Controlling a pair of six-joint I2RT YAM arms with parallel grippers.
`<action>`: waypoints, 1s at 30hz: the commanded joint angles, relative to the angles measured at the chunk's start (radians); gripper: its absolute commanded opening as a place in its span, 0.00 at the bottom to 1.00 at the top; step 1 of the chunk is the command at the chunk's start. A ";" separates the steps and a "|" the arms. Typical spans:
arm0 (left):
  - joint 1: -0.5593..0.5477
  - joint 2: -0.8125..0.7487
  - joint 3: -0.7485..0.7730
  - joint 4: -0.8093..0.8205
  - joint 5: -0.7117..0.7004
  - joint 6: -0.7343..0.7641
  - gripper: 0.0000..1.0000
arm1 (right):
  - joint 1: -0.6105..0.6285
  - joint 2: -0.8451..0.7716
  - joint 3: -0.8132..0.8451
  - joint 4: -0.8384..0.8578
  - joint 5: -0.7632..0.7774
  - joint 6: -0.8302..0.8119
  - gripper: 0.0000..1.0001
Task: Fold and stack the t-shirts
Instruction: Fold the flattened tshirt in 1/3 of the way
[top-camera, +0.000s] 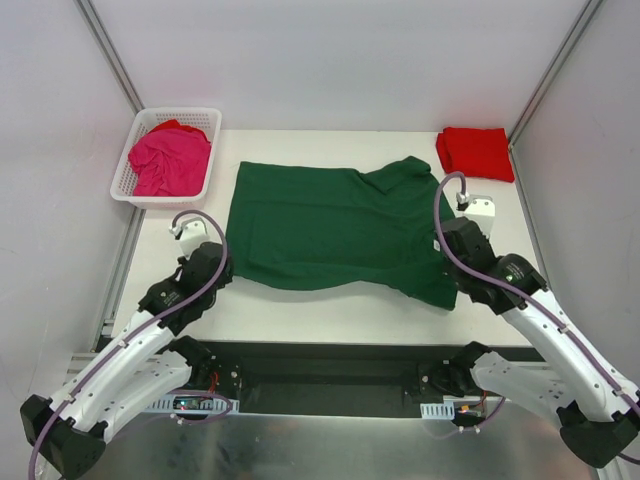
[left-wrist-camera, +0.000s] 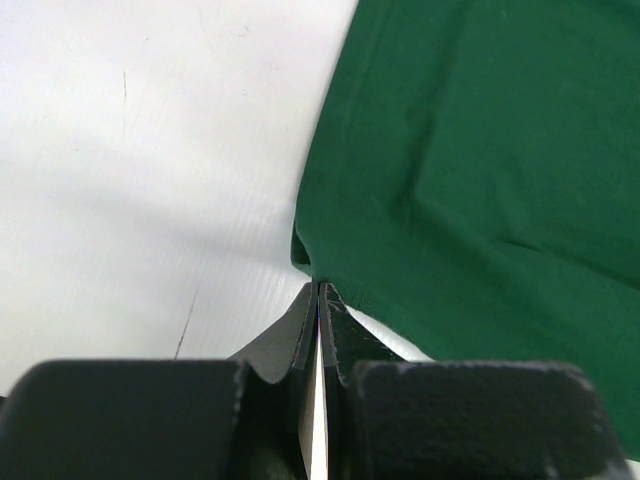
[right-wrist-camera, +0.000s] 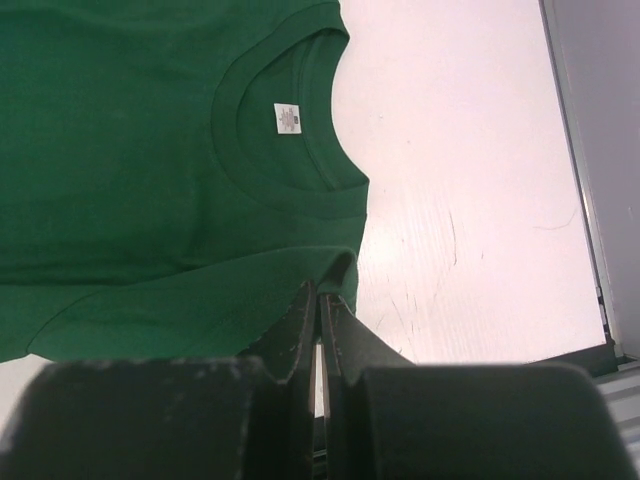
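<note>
Top external: green shirt (top-camera: 320, 225) flat. Pinching its corners (8, 4 o'clock): left gripper (left-wrist-camera: 318, 292), right gripper (right-wrist-camera: 320, 290), likely to fold.

The white worktop (top-camera: 330, 310) is covered at its centre by the dark green t-shirt (top-camera: 320, 225), spread out with its collar toward three o'clock. The folded red t-shirt (top-camera: 476, 152) is laid at one o'clock, and a white lattice basket (top-camera: 122, 185) is set at ten o'clock.
</note>
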 joint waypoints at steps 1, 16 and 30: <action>0.038 0.021 -0.004 0.066 -0.016 0.015 0.00 | -0.045 0.010 0.046 0.039 -0.021 -0.067 0.01; 0.174 0.119 -0.010 0.227 0.040 0.084 0.00 | -0.186 0.080 0.017 0.157 -0.165 -0.165 0.01; 0.255 0.283 0.066 0.365 0.059 0.161 0.00 | -0.302 0.189 0.061 0.233 -0.268 -0.248 0.01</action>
